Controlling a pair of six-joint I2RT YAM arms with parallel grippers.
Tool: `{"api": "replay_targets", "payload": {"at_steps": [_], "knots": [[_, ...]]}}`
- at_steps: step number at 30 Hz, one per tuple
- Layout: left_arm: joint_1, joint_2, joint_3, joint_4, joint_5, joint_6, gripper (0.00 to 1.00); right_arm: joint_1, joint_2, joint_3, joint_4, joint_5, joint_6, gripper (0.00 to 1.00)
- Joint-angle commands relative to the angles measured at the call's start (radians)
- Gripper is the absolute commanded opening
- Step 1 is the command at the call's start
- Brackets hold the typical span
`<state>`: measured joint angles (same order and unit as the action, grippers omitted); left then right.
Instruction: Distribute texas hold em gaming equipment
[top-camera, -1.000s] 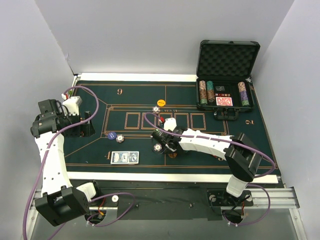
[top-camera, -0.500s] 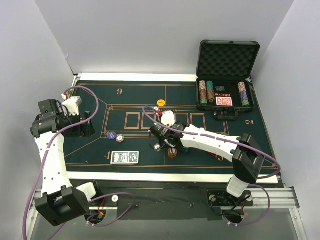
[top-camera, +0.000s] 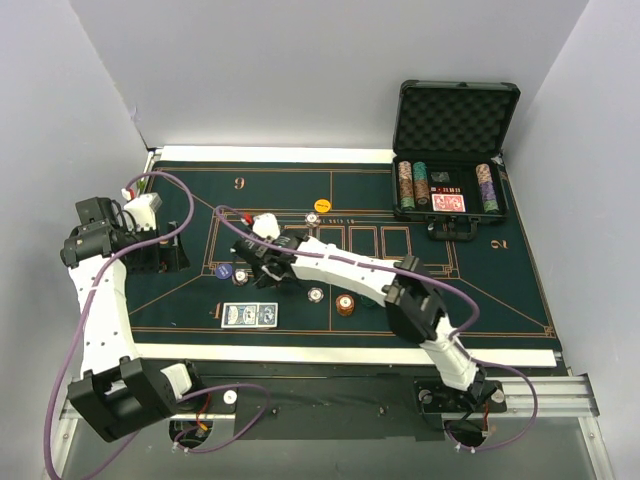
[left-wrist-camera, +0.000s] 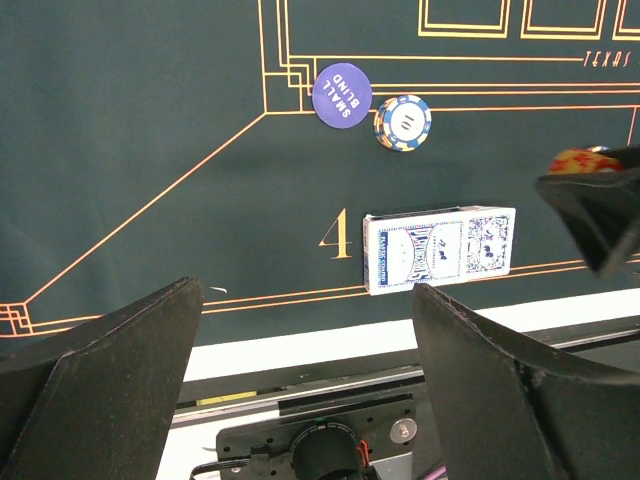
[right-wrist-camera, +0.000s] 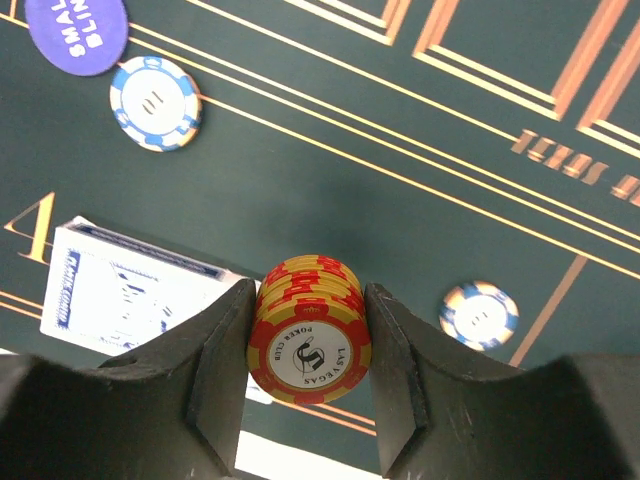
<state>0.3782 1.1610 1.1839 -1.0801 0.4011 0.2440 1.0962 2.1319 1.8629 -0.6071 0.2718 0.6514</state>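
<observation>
Blue-backed cards (top-camera: 248, 314) lie flat near the tabletop (top-camera: 500, 290) front edge, by the 4. Just beyond, right gripper (right-wrist-camera: 308, 300): jaws pinch a yellow-red chip stack (right-wrist-camera: 310, 345), seemingly just off the felt. Left gripper (left-wrist-camera: 305, 290): jaws spread wide. Farther out, blue-white chip (left-wrist-camera: 403, 122) just beside SMALL BLIND disc (left-wrist-camera: 342, 94).

This is a robotics lab cell, built for testing rather than lived in. Plain pale panels (top-camera: 320, 70) close off the space beyond the right claw (top-camera: 268, 278) and out to both its sides, with no furniture or decoration. Well behind the claw, an aluminium rail (top-camera: 540, 395) runs along the near edge and carries the arms' black bases (top-camera: 120, 405). Purple cables (top-camera: 188, 205) loop loose off to the claw's left. Beneath the claw lies a green poker mat (top-camera: 480, 290) with gold lines. Far to the claw's right and beyond it stands an open, black foam-lined case (top-camera: 455, 120).
</observation>
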Motion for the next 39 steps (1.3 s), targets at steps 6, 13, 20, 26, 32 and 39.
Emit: {"api": "replay_targets", "payload": {"at_steps": [6, 13, 20, 26, 32, 39], "knots": [[0.011, 0.020, 0.057, 0.011, 0.048, -0.002, 0.96, -0.001, 0.224, 0.246, -0.049, -0.108, 0.004, 0.33], [0.013, 0.008, 0.037, 0.020, 0.050, 0.014, 0.96, -0.009, 0.304, 0.308, -0.039, -0.132, 0.005, 0.33], [0.011, 0.011, 0.014, 0.036, 0.048, 0.023, 0.96, -0.009, 0.352, 0.357, -0.036, -0.155, 0.011, 0.34], [0.011, 0.008, 0.010, 0.042, 0.044, 0.031, 0.96, -0.016, 0.367, 0.364, -0.020, -0.169, 0.025, 0.38], [0.011, 0.000, 0.003, 0.039, 0.041, 0.038, 0.96, -0.030, 0.369, 0.357, -0.020, -0.171, 0.021, 0.51], [0.013, -0.009, 0.003, 0.029, 0.038, 0.044, 0.96, -0.042, 0.298, 0.323, -0.026, -0.137, 0.001, 0.66]]}}
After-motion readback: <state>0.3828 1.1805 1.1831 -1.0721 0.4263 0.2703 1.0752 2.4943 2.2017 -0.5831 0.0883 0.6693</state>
